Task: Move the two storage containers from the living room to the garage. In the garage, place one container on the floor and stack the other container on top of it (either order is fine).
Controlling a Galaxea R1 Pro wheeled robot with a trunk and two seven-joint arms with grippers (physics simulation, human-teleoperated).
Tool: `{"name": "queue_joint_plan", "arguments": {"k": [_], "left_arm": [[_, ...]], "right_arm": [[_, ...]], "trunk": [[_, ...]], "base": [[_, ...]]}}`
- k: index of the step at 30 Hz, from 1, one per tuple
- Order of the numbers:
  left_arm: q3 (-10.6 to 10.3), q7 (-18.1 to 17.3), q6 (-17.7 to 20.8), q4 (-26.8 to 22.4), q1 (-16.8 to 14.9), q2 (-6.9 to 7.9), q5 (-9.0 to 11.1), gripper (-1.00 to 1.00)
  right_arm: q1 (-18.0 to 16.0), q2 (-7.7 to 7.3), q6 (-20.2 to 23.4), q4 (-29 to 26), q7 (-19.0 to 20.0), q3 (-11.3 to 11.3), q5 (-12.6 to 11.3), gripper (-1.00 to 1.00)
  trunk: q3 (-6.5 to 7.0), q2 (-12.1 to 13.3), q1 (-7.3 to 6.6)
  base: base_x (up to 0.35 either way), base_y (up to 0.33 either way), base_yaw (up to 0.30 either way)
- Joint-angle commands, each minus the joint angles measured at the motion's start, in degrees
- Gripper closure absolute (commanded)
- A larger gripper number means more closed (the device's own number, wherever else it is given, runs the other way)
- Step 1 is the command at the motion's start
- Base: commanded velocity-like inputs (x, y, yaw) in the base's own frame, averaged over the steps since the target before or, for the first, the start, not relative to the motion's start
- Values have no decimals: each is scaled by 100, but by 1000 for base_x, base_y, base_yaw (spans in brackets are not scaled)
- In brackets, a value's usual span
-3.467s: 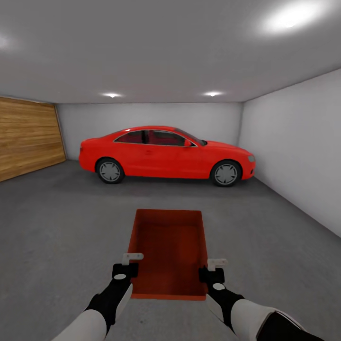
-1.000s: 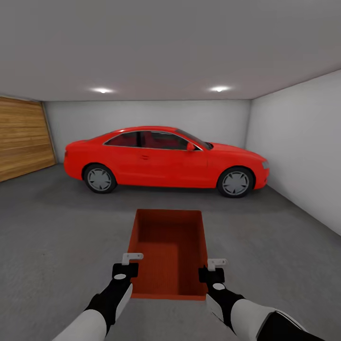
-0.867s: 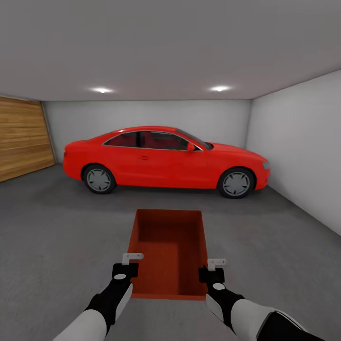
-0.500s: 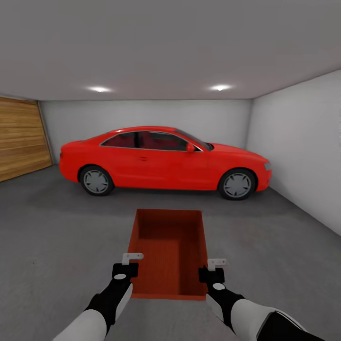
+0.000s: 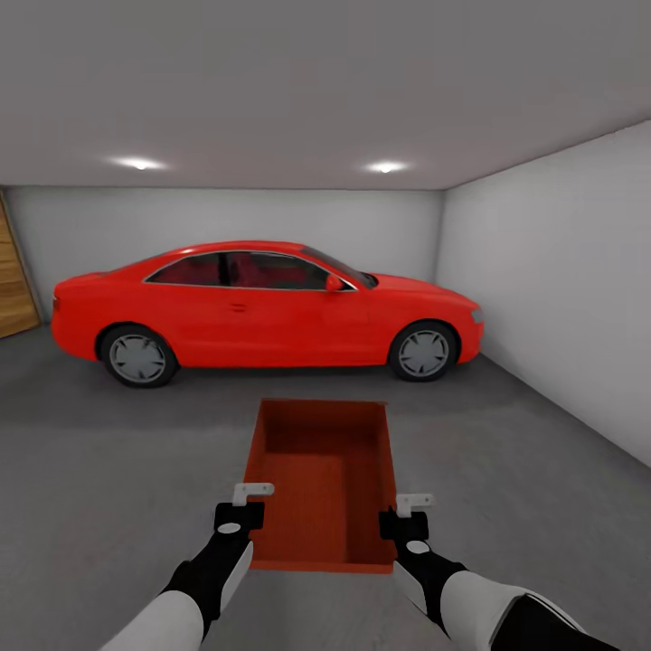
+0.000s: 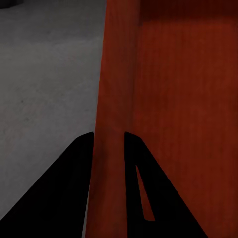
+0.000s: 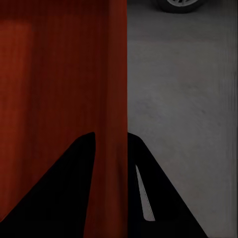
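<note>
Container: one orange-red storage container [image 5: 322,484] is held above the floor [image 5: 108,470], at 6 o'clock in the head view, open side up, with nothing seen inside it.
Left gripper: the left gripper [image 5: 251,494] is clamped on the container's left wall near the near corner; in the left wrist view the thin wall [image 6: 111,124] is seen pinched between the two dark fingers [image 6: 69,188].
Right gripper: the right gripper [image 5: 414,500] is clamped on the container's right wall near the near corner; in the right wrist view the wall [image 7: 116,99] is seen pinched between its dark fingers [image 7: 158,193].
Jaws: both pairs are narrowed, each shut upon a thin wall.
Arms: black wrists with white forearms are seen rising from 7 and 5 o'clock in the head view.
Car: a red car [image 5: 262,307] is parked side-on at 12 o'clock beyond the container, well apart from it; one of its wheels [image 7: 179,5] is caught in the right wrist view.
Floor: dark grey mottled concrete is seen under and around the container.
Walls: a pale grey back wall [image 5: 90,226] is seen behind the car and a side wall [image 5: 561,289] at 3 o'clock.
Door: a strip of wooden panelling [image 5: 14,289] is seen at 9 o'clock.
Ceiling: two round lights [image 5: 386,167] are set near the back wall.
</note>
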Motion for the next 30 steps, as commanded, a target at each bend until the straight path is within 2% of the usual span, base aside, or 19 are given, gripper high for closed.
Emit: {"name": "queue_joint_plan", "arguments": {"k": [1, 30], "left_arm": [[142, 72, 53, -18, -2, -7, 266, 100], [151, 72, 53, -15, -2, -7, 272, 100]], "right_arm": [[-5, 114, 12, -93, 18, -146, 73, 100], [-3, 123, 12, -74, 19, -146, 73, 100]], "trunk": [[-10, -8, 5], [16, -8, 5]], "base": [[321, 135, -273], [302, 214, -276]]}}
